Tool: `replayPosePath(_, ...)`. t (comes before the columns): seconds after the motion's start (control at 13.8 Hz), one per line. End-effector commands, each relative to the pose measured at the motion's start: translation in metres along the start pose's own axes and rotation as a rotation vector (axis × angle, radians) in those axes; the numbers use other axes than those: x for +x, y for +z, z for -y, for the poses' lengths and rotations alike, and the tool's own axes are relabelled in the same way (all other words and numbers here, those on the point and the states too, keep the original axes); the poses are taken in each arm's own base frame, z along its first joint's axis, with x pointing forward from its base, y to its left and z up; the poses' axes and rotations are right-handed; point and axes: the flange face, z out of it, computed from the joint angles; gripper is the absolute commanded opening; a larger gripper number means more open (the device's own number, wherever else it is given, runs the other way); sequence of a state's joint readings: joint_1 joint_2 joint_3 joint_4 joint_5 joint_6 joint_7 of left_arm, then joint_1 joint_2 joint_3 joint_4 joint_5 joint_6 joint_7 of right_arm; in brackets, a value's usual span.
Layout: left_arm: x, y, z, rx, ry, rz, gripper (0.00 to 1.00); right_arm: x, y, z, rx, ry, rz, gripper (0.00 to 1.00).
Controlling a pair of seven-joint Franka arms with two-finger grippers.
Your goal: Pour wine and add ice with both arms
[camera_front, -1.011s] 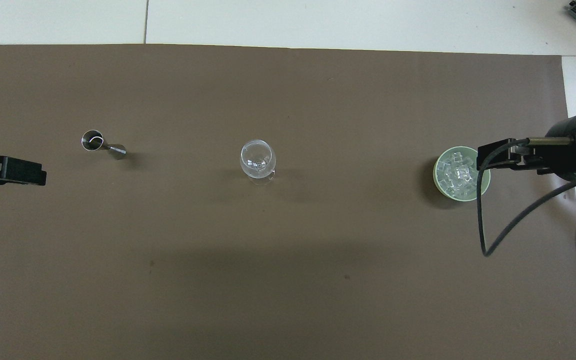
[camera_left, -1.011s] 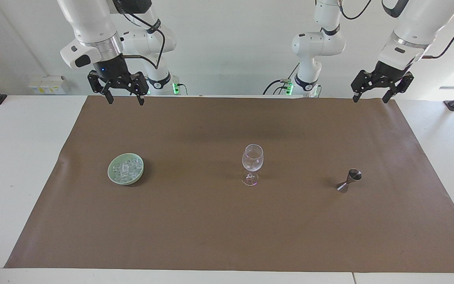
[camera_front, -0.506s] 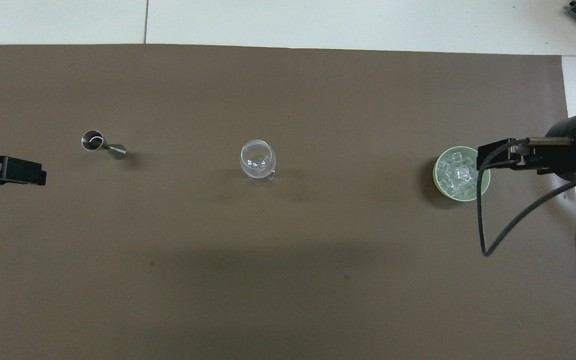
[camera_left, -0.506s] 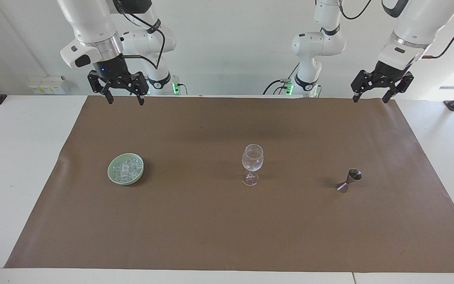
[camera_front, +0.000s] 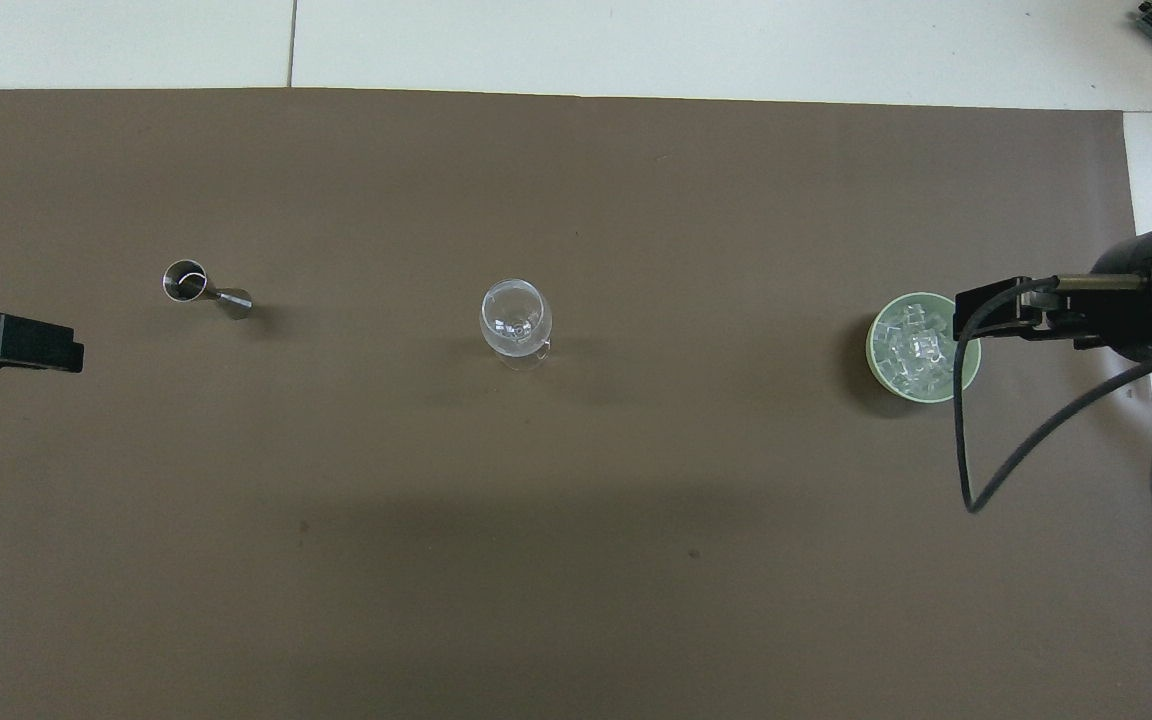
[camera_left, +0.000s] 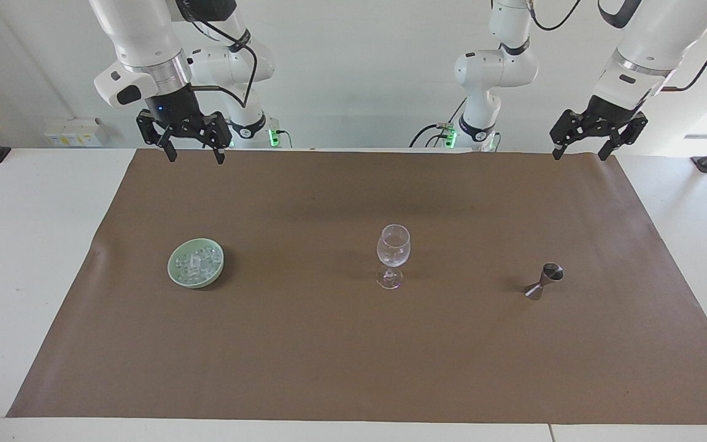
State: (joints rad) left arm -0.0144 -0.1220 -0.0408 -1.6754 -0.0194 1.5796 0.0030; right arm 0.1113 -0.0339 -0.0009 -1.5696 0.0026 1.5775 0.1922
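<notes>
The right hand (camera_left: 194, 156) hangs in the air with its fingers spread and nothing between them, high over the brown mat (camera_left: 353, 356), at the right arm's end of the bench (camera_left: 16, 258). The ice (camera_left: 197, 263) lies heaped in a green bowl (camera_left: 175, 276) on the mat, well below the hand. In the overhead view the raised hand (camera_front: 986, 315) covers part of the bowl (camera_front: 886, 370) and the ice (camera_front: 911, 350).

The left hand (camera_left: 580, 153) is also spread and empty, up over the mat at the left arm's end; only its tip (camera_front: 26, 345) shows from above. A steel jigger (camera_left: 544, 281) stands on the mat toward that end, well apart from the hand. An upright glass (camera_left: 393, 255) stands mid-mat, between bowl and jigger, touched by neither hand.

No readable writing or label shows on any of them.
</notes>
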Motion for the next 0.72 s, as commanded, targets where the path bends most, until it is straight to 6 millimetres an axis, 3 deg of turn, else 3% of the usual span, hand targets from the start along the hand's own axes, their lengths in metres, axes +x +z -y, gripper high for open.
replayPosePath(0.0,-0.012,0.011,0.021,-0.036,-0.049,-0.031,1.0,-0.005,0.0,-0.004,0.021,-0.013,0.003,1.0)
replayPosePath(0.36,-0.016,0.033,0.047,-0.112,-0.199,-0.009,1.0,-0.005,-0.001,-0.004,0.023,-0.013,0.003,1.0)
replayPosePath(0.65,-0.019,0.061,0.062,-0.197,-0.395,-0.004,1.0,-0.005,0.0,-0.004,0.021,-0.013,0.003,1.0)
